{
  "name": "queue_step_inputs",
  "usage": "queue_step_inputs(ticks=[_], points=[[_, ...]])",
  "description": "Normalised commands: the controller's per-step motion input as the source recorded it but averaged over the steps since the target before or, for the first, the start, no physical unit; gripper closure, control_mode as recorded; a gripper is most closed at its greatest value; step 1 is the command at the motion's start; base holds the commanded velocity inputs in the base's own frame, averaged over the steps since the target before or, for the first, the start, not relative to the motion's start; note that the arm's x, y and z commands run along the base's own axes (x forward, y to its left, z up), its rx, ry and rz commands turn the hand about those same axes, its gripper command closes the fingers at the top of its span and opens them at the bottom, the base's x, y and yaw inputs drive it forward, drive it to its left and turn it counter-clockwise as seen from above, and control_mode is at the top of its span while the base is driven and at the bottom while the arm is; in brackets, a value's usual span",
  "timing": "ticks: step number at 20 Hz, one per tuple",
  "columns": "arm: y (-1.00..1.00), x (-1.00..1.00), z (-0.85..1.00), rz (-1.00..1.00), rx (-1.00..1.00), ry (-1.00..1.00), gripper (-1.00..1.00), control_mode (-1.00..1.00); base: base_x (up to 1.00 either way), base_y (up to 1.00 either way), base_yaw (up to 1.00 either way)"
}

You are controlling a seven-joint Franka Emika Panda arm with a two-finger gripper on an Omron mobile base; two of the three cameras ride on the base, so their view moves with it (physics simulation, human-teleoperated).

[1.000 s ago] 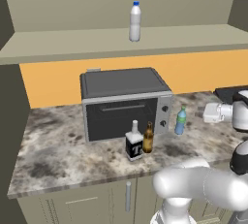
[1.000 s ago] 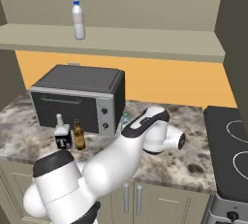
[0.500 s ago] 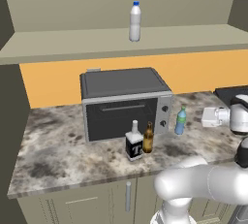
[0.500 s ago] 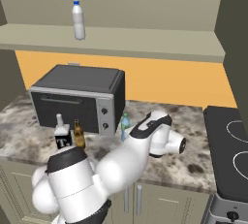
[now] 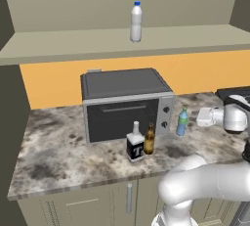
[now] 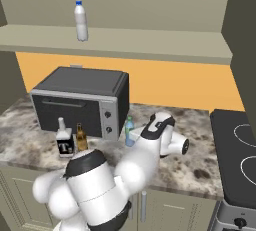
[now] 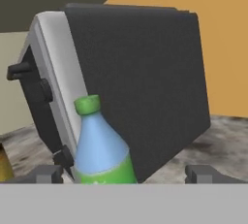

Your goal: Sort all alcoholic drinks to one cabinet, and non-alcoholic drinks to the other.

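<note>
A translucent blue bottle with a green top stands on the counter by the oven's right front corner. My gripper is level with it just to its right, open, with the bottle a short gap ahead of the spread fingertips, untouched. A square clear bottle with a black "T" label and a brown beer bottle stand together before the oven door. Up on the open shelf is a whitish bottle with a blue cap.
A dark toaster oven sits on the marble counter against the orange wall. A black stovetop lies at the right. The long shelf runs above, with dark cabinet sides at both ends.
My hand has dropped a little and moved left, closer to the blue bottle. The bottles stand where they were.
</note>
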Motion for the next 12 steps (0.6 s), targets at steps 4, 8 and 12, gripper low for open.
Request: queue_step_inputs(ticks=[4, 8, 12], points=[[-0.01, 0.02, -0.22, 0.00, 0.00, 0.00, -1.00, -1.00, 0.00, 0.00, 0.00], [0.00, 0.00, -0.18, 0.00, 0.00, 0.00, -1.00, -1.00, 0.00, 0.00, 0.00], [0.00, 0.02, -0.09, 0.02, 0.00, 0.00, -1.00, -1.00, 0.00, 0.00, 0.00]])
